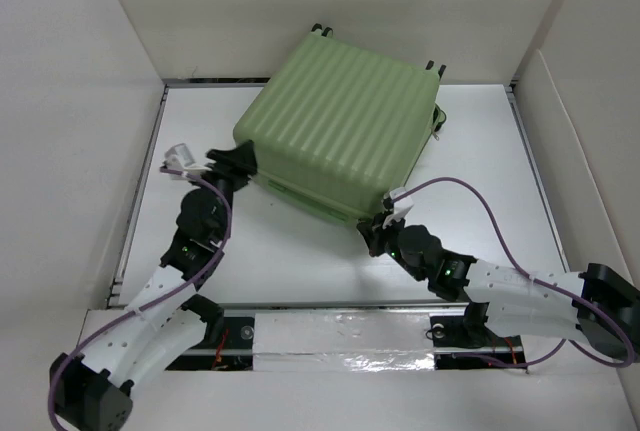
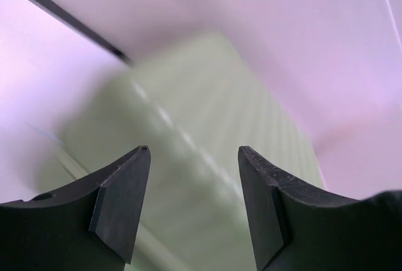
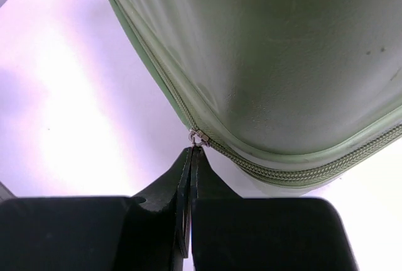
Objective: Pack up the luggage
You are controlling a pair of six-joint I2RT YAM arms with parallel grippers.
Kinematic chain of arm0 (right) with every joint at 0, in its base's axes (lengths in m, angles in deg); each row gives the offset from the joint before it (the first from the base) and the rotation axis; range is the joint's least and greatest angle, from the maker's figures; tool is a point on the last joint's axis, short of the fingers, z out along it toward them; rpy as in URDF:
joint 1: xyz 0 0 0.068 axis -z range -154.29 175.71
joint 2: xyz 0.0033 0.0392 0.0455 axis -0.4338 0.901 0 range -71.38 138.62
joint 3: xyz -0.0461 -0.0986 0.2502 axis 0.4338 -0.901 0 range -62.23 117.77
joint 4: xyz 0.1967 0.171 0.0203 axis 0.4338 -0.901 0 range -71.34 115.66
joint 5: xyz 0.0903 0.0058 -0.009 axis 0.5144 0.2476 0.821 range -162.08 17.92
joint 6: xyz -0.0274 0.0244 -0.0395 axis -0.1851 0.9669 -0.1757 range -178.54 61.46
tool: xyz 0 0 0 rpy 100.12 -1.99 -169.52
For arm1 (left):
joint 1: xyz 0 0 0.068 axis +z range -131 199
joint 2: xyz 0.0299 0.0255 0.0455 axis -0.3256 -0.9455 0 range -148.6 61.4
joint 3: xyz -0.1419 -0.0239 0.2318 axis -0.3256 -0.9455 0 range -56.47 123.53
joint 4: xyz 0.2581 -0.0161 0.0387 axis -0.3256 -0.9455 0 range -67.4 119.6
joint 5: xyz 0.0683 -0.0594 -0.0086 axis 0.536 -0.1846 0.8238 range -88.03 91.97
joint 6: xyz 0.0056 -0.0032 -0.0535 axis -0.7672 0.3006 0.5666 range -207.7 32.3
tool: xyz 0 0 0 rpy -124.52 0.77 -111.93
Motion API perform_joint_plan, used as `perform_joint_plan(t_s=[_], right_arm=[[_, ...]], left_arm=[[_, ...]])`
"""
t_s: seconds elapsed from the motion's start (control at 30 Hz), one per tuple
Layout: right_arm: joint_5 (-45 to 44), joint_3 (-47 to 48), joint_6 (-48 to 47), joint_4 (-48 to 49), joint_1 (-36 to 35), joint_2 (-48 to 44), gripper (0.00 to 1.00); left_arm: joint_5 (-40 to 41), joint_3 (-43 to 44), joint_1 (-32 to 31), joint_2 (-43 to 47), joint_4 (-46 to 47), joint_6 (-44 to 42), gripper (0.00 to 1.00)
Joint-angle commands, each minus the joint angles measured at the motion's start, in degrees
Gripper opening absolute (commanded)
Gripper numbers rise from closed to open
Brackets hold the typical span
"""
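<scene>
The luggage (image 1: 335, 126) is a light-green ribbed hard-shell suitcase, lying shut on the white table at the back centre, with small black wheels at its far edge. My left gripper (image 1: 238, 163) is open against the suitcase's left near corner; the left wrist view shows the blurred green shell (image 2: 188, 126) between its fingers. My right gripper (image 1: 378, 226) sits at the suitcase's near right corner, shut on the metal zipper pull (image 3: 198, 138) of the green zipper (image 3: 282, 170) that runs round the shell.
White walls enclose the table (image 1: 480, 181) on the left, back and right. A dark carry handle (image 1: 440, 119) pokes out at the suitcase's right side. A purple cable (image 1: 480, 201) loops over the table by the right arm.
</scene>
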Motion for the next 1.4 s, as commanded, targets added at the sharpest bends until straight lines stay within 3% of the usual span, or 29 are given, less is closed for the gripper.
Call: perform_joint_plan(t_s=[0.0, 0.1, 0.17, 0.33, 0.6, 0.77, 0.97, 1.1, 1.37], right_arm=[[7.5, 1.6, 0.1, 3.3, -1.1, -2.5, 0.00], [9.0, 1.5, -0.6, 1.5, 1.0, -4.9, 0.00], [10.1, 0.2, -0.8, 1.7, 1.9, -6.3, 0.00], [13.8, -1.9, -1.2, 2.0, 4.3, -9.9, 0.00], [17.1, -3.4, -1.1, 2.7, 4.3, -9.5, 0.00], [19.0, -1.0, -2.4, 5.1, 4.3, -4.5, 0.00], [22.6, 5.1, -4.4, 7.3, 3.6, 5.3, 0.00], [27.1, 11.6, -6.3, 7.4, 2.9, 11.7, 0.00], [36.8, 20.2, -10.7, 5.1, 0.7, 20.7, 0.00]], left_arm=[[5.7, 2.9, 10.9, -0.6, -0.2, 6.0, 0.55], [-0.4, 5.0, 24.2, -5.3, 1.1, 13.3, 0.54], [-9.5, 6.6, 33.3, -11.9, 2.4, 17.5, 0.54], [-29.7, 20.4, 39.9, -32.9, -0.1, 16.2, 0.55], [-35.0, 25.4, 34.9, -47.3, 3.0, 14.7, 0.55], [-36.1, 22.8, 26.9, -48.8, 6.9, 12.7, 0.55], [-35.3, 10.7, 17.6, -42.8, 16.0, 14.8, 0.54], [-33.7, 5.2, 9.4, -37.7, 15.4, 13.3, 0.54], [-36.7, -1.3, 1.9, -23.3, 9.3, 10.8, 0.53]])
